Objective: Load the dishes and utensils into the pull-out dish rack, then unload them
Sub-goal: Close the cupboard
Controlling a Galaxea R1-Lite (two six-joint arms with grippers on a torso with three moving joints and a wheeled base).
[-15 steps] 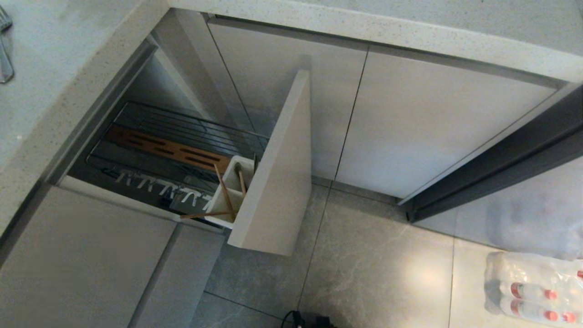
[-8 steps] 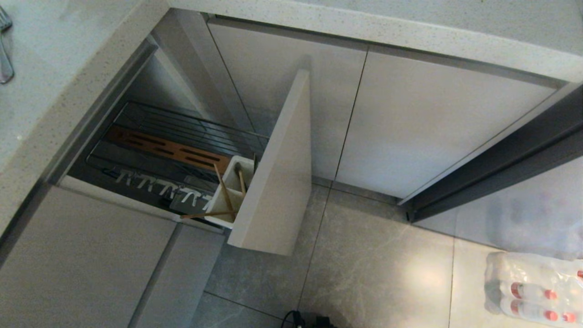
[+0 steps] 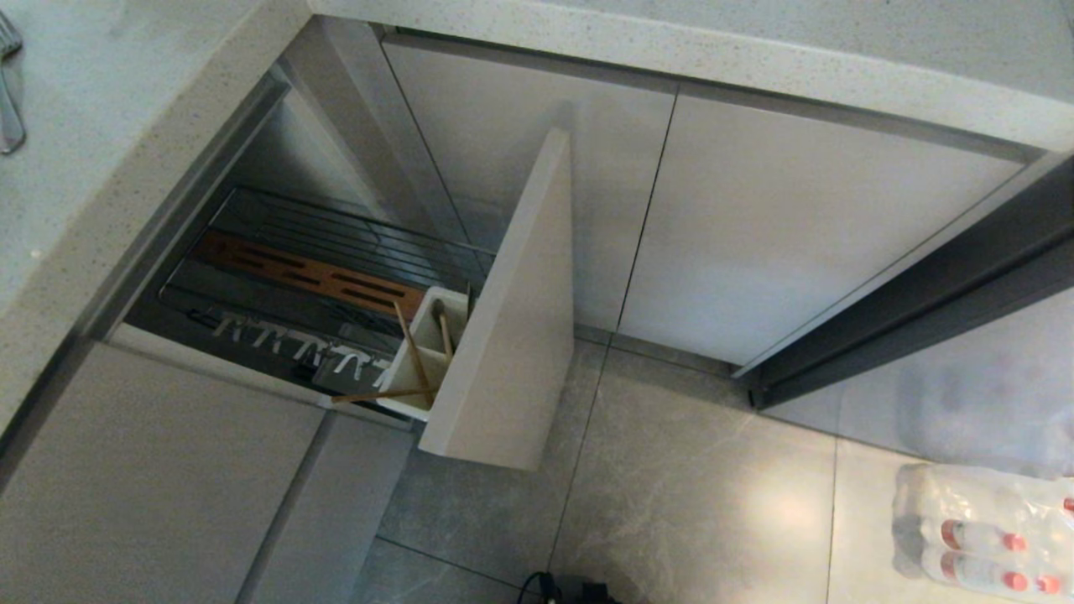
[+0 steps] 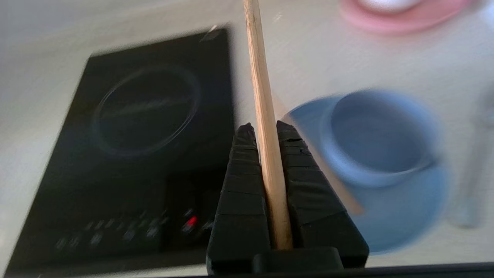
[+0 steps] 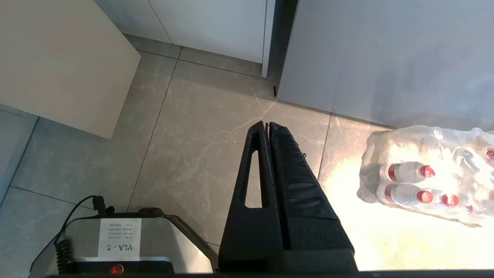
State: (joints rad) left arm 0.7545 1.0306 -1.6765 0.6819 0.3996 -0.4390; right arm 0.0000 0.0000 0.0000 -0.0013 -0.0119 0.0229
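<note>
In the left wrist view my left gripper (image 4: pixel 264 125) is shut on a light-brown wooden chopstick (image 4: pixel 256 69) that sticks out past the fingertips. It hovers over the worktop. Beside it a dusty-blue bowl (image 4: pixel 378 135) sits on a dusty-blue plate (image 4: pixel 405 216), and another chopstick (image 4: pixel 341 185) rests on the plate's edge. The head view shows the pull-out dish rack (image 3: pixel 336 239) drawn out, with chopsticks (image 3: pixel 411 348) in its white caddy (image 3: pixel 424 352). A silver fork (image 3: pixel 8 101) lies on the counter at far left. My right gripper (image 5: pixel 267 123) is shut and empty above the floor.
A black induction hob (image 4: pixel 135 135) lies on the worktop beside the plate, and a pink item (image 4: pixel 401 11) lies beyond it. The rack's beige front panel (image 3: pixel 512 319) juts over the tiled floor. A wrapped pack of water bottles (image 3: pixel 982 528) stands on the floor at right.
</note>
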